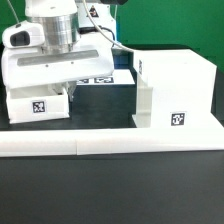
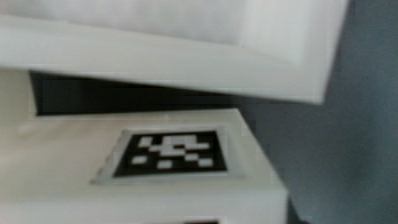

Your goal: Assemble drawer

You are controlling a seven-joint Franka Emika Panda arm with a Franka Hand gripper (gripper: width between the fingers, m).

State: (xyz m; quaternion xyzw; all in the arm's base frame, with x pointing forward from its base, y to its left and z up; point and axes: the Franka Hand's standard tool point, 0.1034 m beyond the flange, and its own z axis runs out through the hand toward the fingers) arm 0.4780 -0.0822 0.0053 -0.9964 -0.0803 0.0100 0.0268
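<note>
Nearest in the exterior view, a long white rail [image 1: 110,146] is laid across the black table [image 1: 110,195]. Just behind it two parts of the drawer are found. A small box [image 1: 38,107] is set toward the exterior view's left, and a large box [image 1: 178,95] toward the exterior view's right, with a dark gap left between them. Each is turned so that a face carrying a printed tag is shown to the camera.

The small box is judged to be light, stiff and smooth-sided, so it is likely to slip if it is pinched at a corner. It is best taken across a thin wall or two parallel faces near the middle. Its long axis appears to run across the view, parallel to the rail. The large box is judged bulkier and better pushed than lifted. Its long axis seems to run away from the camera, though the side on which it opens cannot be told.

The arm [image 1: 50,55] is held low over the small box. The gripper's fingers are almost closed, but it cannot be told whether they are holding anything. In the wrist view only a tagged white face [image 2: 173,152] and a white panel [image 2: 160,40] are seen, and no fingers.

Farthest back, the marker board [image 1: 100,79] is partly seen between arm and large box.
</note>
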